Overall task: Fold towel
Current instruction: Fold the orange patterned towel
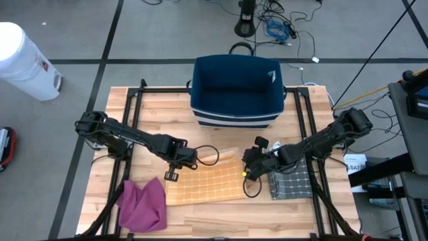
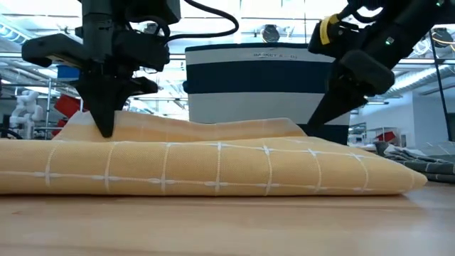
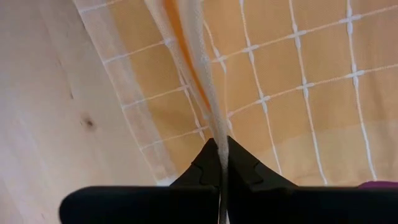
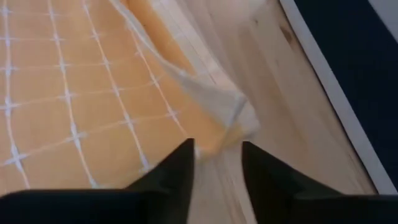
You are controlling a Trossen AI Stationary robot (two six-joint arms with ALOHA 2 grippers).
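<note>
Left gripper (image 3: 221, 163): jaws closed on an edge of the towel (image 1: 204, 182), a thin pleat of cloth running up from between the fingertips. Right gripper (image 4: 217, 163): jaws parted, nothing between them; the towel's corner lies just ahead of the fingertips, free on the table (image 1: 221, 221).

Step in hand, as judged: the end of one fold. The right side appears released while the left side is held. The next move likely calls for the left jaws to open too, then for both grippers to lift clear without dragging the cloth, before a fresh edge is taken for a further fold.

The towel, orange with a white grid, lies flat at table centre between the two grippers, in front of the blue bin (image 1: 237, 90); in the low view it shows a doubled layer with a raised ridge along the far side.

Pose: both arms reach inward from the table's outer sides, wrists pitched down, fingers pointing at the towel's far edge. A purple cloth (image 1: 142, 204) and a grey checked cloth (image 1: 292, 182) lie to either side.
</note>
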